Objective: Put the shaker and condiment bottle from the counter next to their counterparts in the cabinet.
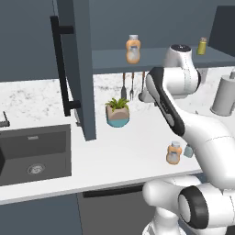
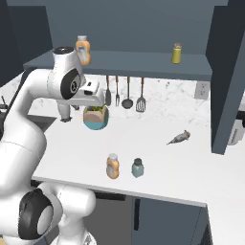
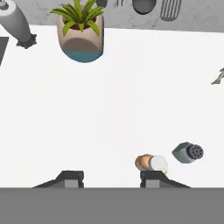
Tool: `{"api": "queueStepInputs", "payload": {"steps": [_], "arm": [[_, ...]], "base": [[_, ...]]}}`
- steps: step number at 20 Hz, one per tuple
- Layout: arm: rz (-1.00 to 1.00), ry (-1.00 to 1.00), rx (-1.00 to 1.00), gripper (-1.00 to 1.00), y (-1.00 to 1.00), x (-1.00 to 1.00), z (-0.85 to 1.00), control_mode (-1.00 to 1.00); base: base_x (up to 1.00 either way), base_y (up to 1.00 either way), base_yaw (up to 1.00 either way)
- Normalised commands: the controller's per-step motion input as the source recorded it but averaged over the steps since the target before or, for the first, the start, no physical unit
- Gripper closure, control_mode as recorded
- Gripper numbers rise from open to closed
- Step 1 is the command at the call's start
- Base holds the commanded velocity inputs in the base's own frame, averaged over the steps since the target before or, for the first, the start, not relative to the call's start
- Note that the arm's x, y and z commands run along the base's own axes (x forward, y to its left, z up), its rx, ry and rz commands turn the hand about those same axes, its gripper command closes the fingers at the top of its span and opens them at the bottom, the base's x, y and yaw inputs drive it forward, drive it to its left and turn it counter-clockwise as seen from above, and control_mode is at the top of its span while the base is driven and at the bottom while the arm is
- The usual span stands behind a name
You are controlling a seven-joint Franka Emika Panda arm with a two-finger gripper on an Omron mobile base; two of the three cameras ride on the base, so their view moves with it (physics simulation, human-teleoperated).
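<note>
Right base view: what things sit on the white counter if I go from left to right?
Potted plant → orange condiment bottle → shaker → small grey thing lying on its side.

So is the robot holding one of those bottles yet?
No, the orange bottle and the small shaker both stand on the counter, apart from the gripper.

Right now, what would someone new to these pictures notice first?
Probably the big white arm rising over the white counter. Next, the orange condiment bottle and tiny grey shaker standing side by side near the counter's front edge, with a matching orange bottle on the cabinet shelf above.
</note>
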Motion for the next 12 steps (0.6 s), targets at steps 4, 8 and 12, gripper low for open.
{"api": "queueStepInputs", "payload": {"steps": [4,8,12], "arm": [[-0.01,-0.11,0.00,-1.00,-0.04,-0.38,-0.06,-1.00],[0.03,-0.03,0.12,-1.00,-0.17,-0.74,-0.40,-1.00],[0.10,0.00,0.14,-1.00,-0.15,-0.70,-0.49,-1.00]], "base": [[0.00,0.00,0.00],[0.00,0.00,0.00],[0.00,0.00,0.00]]}}
